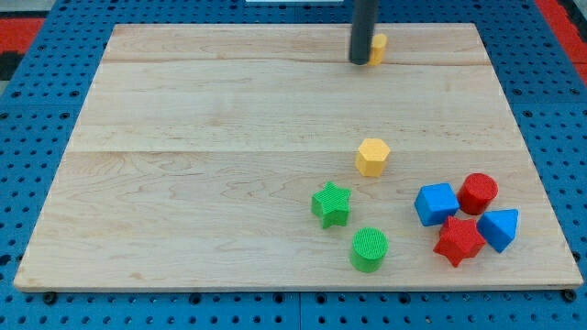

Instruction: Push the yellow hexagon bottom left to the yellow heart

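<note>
Camera view: one shot looked down at a wooden board (229, 137) that lay on a blue pegboard surface (37, 137).
Rod: a straight dark rod (364, 23) came down from the view's top edge, right of centre.
My tip: my tip (359, 61) stood near the board's top edge, hard against the left side of a small yellow block.
Jaws: the arm carried none; it ended in the plain rod, which held nothing and only touched, or very nearly touched, that block.
Yellow block at the top: the yellow block (378, 49) was half hidden behind the rod, so its shape could not be made out; it may have been the heart.
Yellow hexagon: the yellow hexagon (372, 157) sat on the right half of the board, well below my tip and apart from it.
Green star: the green star (331, 204) lay below and left of the hexagon, near but not touching.
Green cylinder: the green cylinder (369, 249) stood just below and right of the star.
Right-hand cluster: a blue cube (436, 203), a red cylinder (478, 193), a red star (459, 240) and a blue triangle (500, 228) were bunched tightly near the board's lower right corner, neighbours touching or almost so.
</note>
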You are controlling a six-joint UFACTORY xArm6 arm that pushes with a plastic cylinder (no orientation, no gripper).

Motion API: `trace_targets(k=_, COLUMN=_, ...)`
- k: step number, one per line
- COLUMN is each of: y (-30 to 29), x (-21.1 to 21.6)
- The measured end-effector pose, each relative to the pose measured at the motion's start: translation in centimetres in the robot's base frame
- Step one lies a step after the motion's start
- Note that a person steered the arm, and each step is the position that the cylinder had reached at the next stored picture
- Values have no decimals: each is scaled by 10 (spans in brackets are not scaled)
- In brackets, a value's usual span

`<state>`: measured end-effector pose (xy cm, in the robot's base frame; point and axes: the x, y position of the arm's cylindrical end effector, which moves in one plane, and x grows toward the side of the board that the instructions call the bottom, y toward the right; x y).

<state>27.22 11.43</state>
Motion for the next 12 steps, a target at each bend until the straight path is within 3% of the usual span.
trace_targets(k=1, y=19, x=-14)
trace_targets(k=2, y=24, x=0)
trace_targets(k=5, y=27, x=202)
trace_targets(k=6, y=-29, x=194)
trace_targets(k=7, y=-90, x=157)
trace_targets(k=9, y=-158, x=129)
trace_targets(k=10, y=-86, x=112)
trace_targets(k=11, y=-86, x=79)
trace_targets(k=12, y=-108, x=95)
